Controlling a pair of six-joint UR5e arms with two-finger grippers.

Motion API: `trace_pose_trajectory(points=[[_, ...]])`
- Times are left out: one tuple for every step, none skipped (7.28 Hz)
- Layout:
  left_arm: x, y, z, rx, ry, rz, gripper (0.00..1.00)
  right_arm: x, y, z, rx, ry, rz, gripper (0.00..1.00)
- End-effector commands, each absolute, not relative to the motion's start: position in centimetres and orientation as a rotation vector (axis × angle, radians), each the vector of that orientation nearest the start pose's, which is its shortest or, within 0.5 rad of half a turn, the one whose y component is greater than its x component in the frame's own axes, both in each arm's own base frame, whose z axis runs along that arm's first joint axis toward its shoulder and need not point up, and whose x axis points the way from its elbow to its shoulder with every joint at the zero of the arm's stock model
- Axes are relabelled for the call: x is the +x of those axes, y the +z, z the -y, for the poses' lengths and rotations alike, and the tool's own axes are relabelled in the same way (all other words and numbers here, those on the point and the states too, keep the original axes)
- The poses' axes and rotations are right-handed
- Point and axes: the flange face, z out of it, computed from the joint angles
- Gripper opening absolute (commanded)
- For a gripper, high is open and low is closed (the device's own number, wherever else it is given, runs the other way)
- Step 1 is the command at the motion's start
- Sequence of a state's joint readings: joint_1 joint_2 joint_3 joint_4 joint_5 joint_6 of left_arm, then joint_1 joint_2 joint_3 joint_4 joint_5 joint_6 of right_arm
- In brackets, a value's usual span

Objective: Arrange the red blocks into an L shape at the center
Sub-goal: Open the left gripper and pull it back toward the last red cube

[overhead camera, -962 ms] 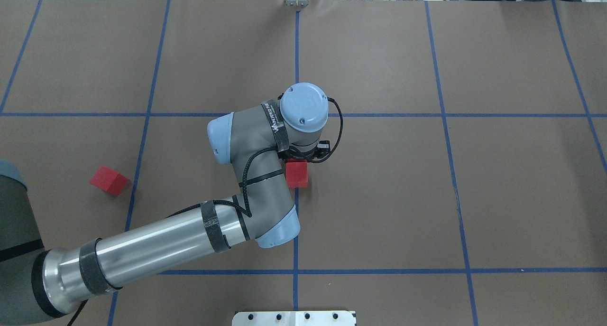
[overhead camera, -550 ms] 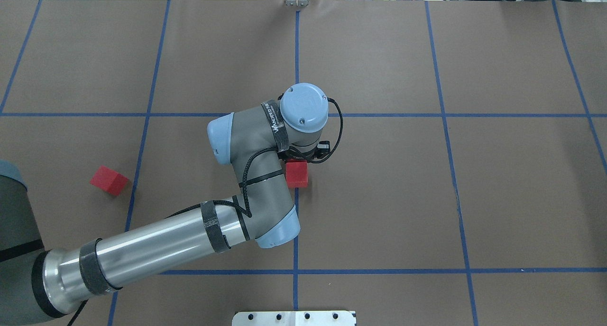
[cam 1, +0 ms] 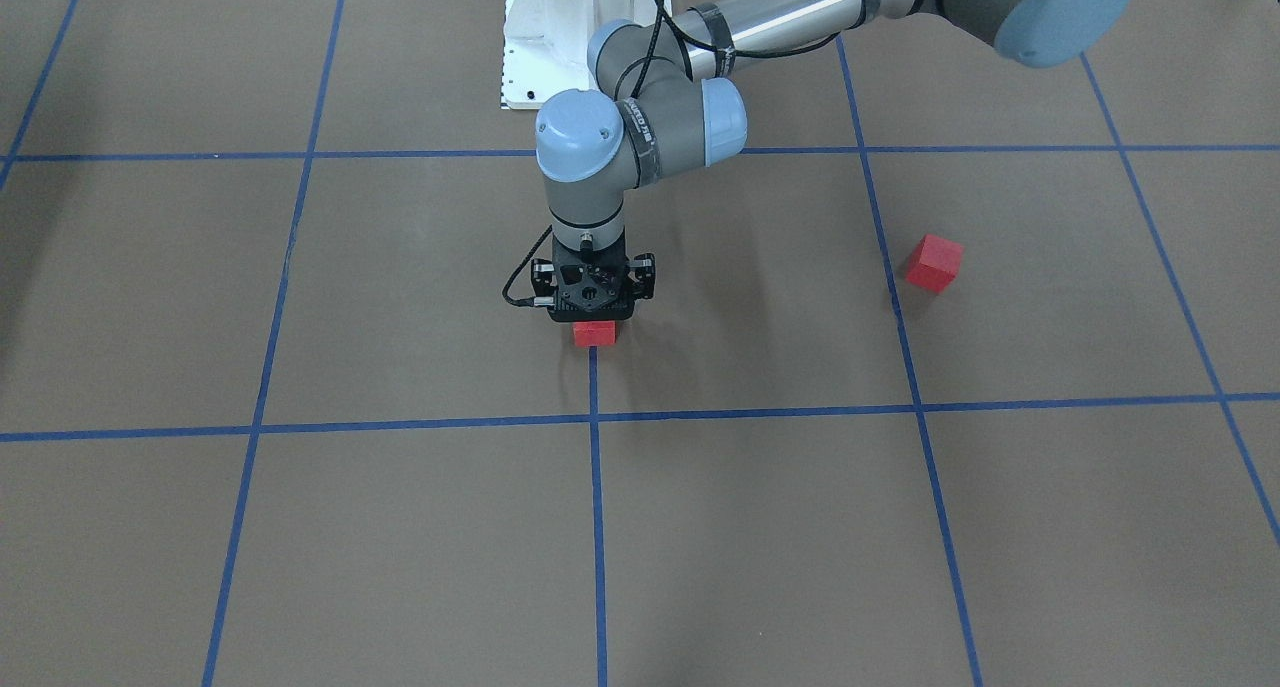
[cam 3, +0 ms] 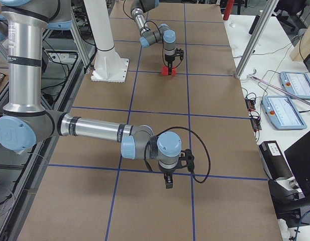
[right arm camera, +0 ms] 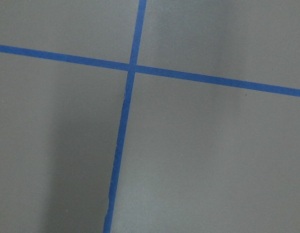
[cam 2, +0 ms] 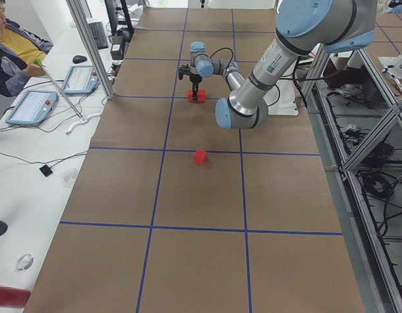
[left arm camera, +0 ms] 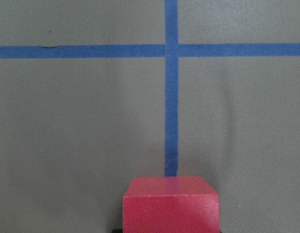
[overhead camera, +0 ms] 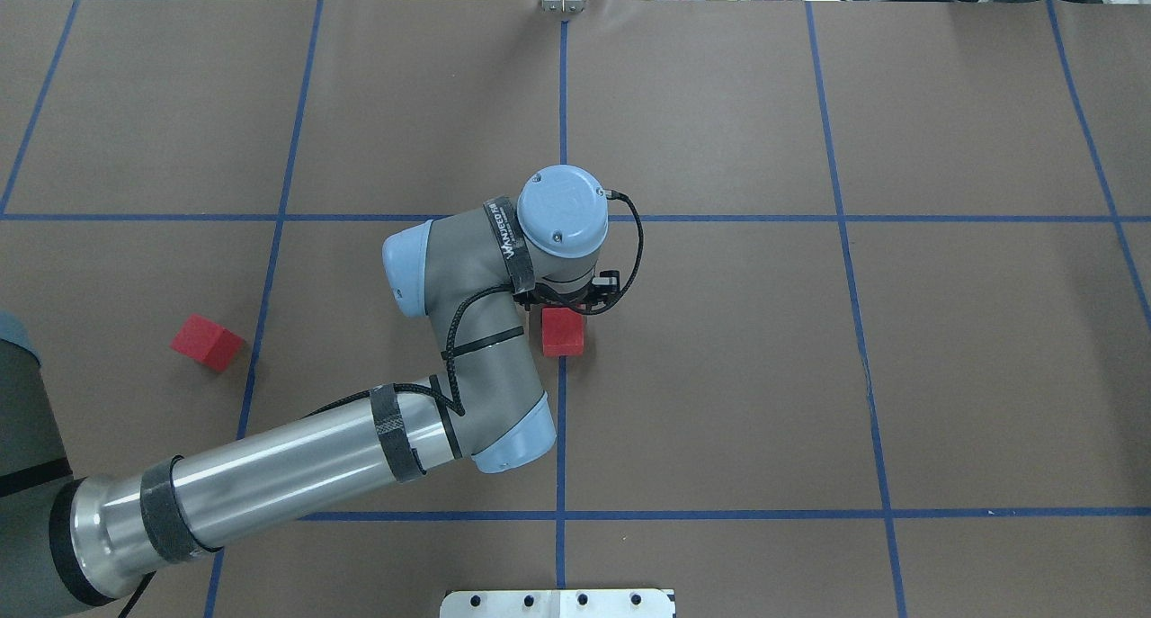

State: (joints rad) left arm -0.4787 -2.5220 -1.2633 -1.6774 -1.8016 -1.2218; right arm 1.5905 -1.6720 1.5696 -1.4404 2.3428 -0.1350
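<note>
Left gripper (cam 1: 593, 317), cannot tell if clamped, over red block (cam 1: 594, 335) squared on center tape (cam 1: 595, 387); second block (cam 1: 934, 263) well apart

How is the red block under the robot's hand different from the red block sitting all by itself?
The middle block sits on the blue tape line, square with the grid; the lone block lies inside a square, turned at an angle. The middle block has the left gripper right over it; the lone block stands alone. Both are small plain red cubes.
</note>
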Motion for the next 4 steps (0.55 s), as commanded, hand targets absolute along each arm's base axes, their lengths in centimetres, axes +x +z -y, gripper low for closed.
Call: trace_pose_trajectory(points=[[65.1, 16.9, 46.3, 0.066, -0.017, -0.808, 1.00, 7.2, 69.3, 44.8, 0.087, -0.122, 0.768, 1.00], [63.7, 15.5, 46.5, 0.068, -0.019, -0.831, 1.00, 7.3, 69.4, 44.7, 0.086, -0.120, 0.769, 1.00], [62.2, 14.3, 46.8, 0.073, -0.029, -0.833, 1.00, 7.2, 69.4, 44.8, 0.085, -0.121, 0.769, 1.00], [59.7, 13.8, 46.9, 0.087, 0.004, -0.838, 1.00, 7.2, 69.5, 44.7, 0.084, -0.121, 0.769, 1.00]])
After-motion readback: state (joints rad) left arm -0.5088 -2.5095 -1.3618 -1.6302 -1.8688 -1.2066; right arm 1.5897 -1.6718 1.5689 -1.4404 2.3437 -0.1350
